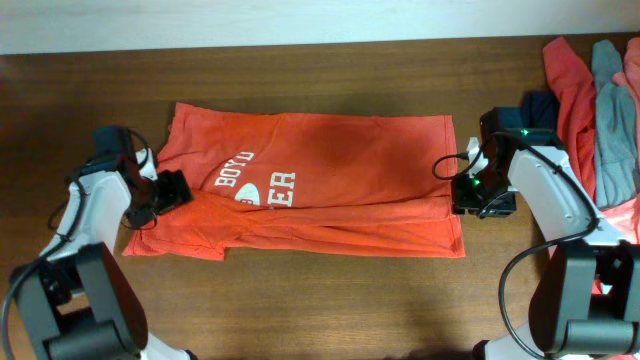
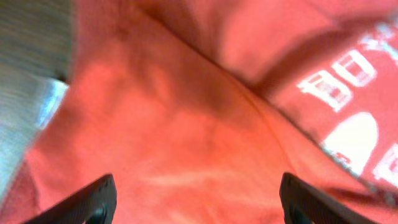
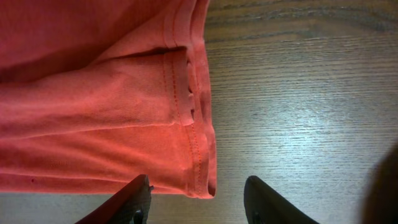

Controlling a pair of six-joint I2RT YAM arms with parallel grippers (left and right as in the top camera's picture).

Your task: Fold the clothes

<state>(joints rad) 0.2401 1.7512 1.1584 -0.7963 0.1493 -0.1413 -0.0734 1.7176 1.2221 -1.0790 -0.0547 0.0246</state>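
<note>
An orange-red T-shirt with white lettering lies flat and partly folded in the middle of the wooden table. My left gripper is open at the shirt's left edge, and in the left wrist view its fingers straddle the orange cloth without holding it. My right gripper is open at the shirt's right edge. In the right wrist view its fingers sit on either side of the hemmed corner of the shirt.
A pile of other garments, red, grey-blue and pink, with a navy one, lies at the table's back right corner. Bare wood table runs along the front.
</note>
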